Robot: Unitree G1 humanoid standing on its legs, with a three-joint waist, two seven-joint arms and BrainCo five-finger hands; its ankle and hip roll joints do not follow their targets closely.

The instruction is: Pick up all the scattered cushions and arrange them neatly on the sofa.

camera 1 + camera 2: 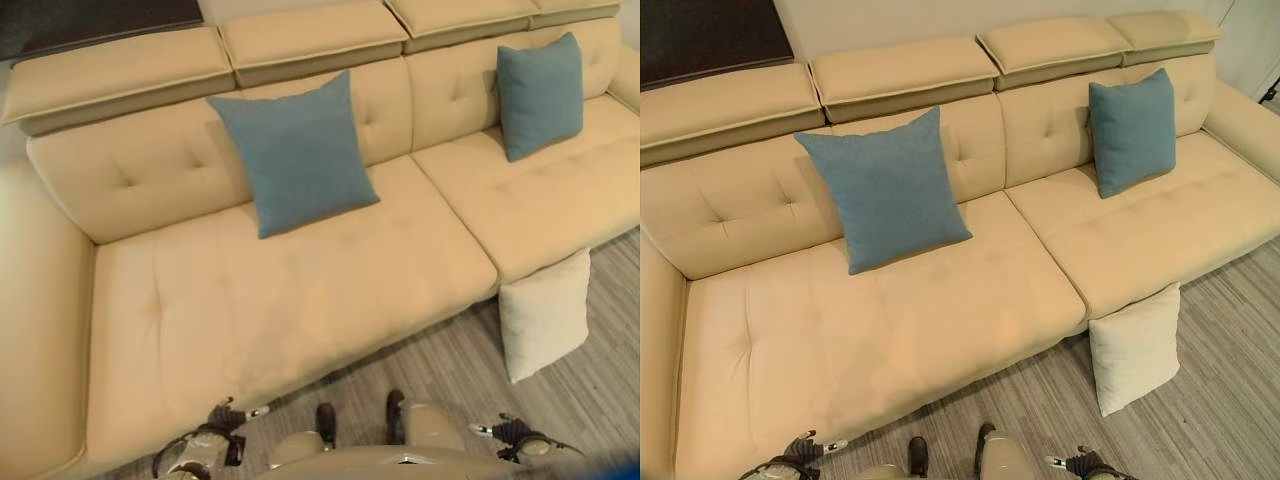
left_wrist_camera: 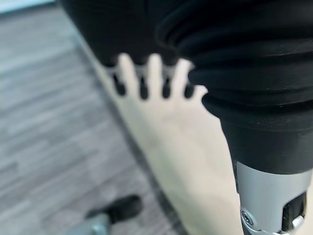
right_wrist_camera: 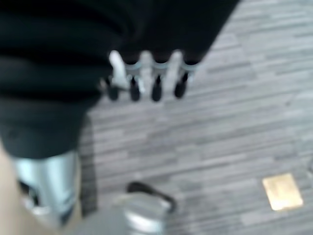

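A cream cushion stands on the floor, leaning against the front of the beige sofa towards its right. Two blue cushions lean upright on the backrest: a large one over the left seat and a smaller one over the right seat. My left hand hangs low by the sofa's front edge, its fingers straight and holding nothing. My right hand hangs low over the floor, below and left of the cream cushion, with its fingers relaxed and empty.
Grey wood-look floor runs in front of the sofa. The sofa's left arm rises at the left. A dark panel sits behind the headrests at the top left. A small gold patch lies on the floor.
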